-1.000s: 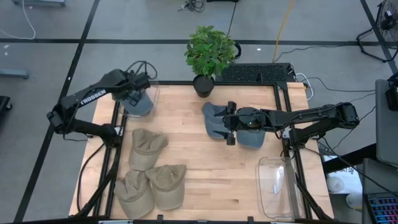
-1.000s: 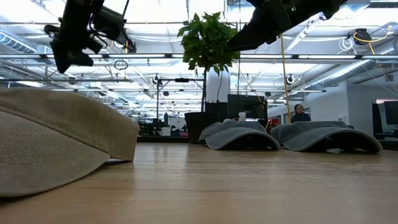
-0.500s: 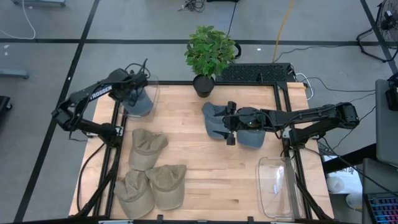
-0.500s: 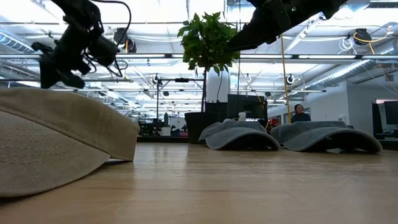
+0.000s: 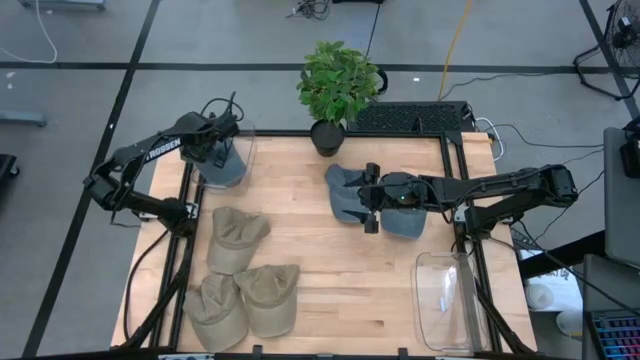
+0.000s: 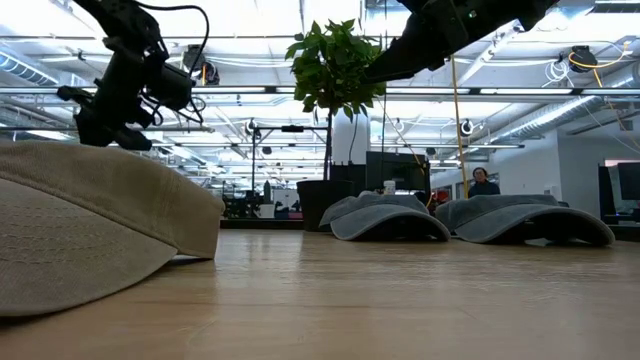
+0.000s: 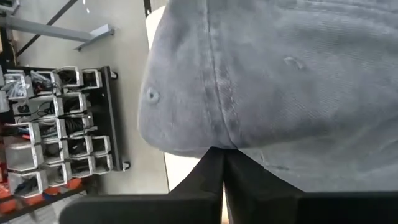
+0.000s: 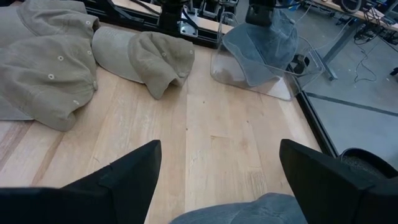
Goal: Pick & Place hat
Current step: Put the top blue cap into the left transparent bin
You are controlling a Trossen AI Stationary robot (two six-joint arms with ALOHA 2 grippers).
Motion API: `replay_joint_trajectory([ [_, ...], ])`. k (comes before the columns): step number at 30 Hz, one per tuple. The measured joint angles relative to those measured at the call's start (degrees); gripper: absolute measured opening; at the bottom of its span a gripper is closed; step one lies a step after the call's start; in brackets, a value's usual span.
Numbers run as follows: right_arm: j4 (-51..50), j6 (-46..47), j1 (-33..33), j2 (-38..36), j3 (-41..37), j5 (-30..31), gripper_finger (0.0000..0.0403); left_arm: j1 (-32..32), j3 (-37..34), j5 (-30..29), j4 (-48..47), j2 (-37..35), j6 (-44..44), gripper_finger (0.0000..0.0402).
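My left gripper [image 5: 217, 140] is at the table's far left corner, shut on a grey hat [image 5: 224, 165] that hangs into a clear bin [image 5: 245, 150]. The right wrist view shows that hat [image 8: 261, 40] draped inside the bin [image 8: 305, 62]. Two more grey hats [image 5: 343, 195] [image 5: 408, 218] lie crown up on the table's middle. My right gripper [image 5: 369, 198] hovers open above them, touching nothing. Three beige hats [image 5: 238, 238] [image 5: 270, 295] [image 5: 213, 310] lie at the near left. My left gripper pinches the grey hat's crown at its lower edge [image 7: 219, 144], beside a seam, between its two shut fingers. The fingers slant down from above. The hat hangs below them into the clear bin; I cannot tell whether its lower end [image 8: 254, 78] rests on the bin's floor.
A second clear bin [image 5: 450, 300] stands at the near right corner. A potted plant [image 5: 336, 90] stands at the far edge's middle. Bare wood [image 5: 340, 290] lies between the beige hats and that bin.
My left gripper has gone down toward the clear bin at the far left with the grey hat still in its hold, and the arm's elbow has shifted slightly toward the table.
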Motion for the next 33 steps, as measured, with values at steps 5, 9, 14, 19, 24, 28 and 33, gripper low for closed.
replay_joint_trajectory([
  [5,0.0,0.0,0.0,0.0,0.0,0.0,0.0313,-1.1,-1.1,0.5,0.0,0.0,1.1,0.0004],
  [9,0.0,0.0,0.0,0.0,0.0,0.0,0.0313,-5.0,-1.6,1.7,0.2,0.2,3.7,0.0004],
  [14,0.3,0.0,0.0,0.0,0.0,0.0,0.0313,-8.5,-1.7,-1.7,1.3,0.3,4.5,0.0004],
  [19,0.3,0.0,0.0,0.0,0.0,0.0,0.0313,-13.2,-1.5,3.4,5.2,0.7,-1.9,0.0003],
  [24,0.4,0.0,0.0,0.0,0.0,0.0,0.0313,-12.0,-1.5,-2.9,5.4,0.7,-6.9,0.0004],
  [28,0.6,0.0,0.0,0.0,0.0,0.0,0.0313,-8.3,-1.5,-3.2,9.7,1.1,-5.4,0.0005],
  [33,1.2,0.0,0.0,0.0,0.0,0.0,0.0313,-5.6,-1.4,2.3,21.1,6.7,0.7,0.0005],
])
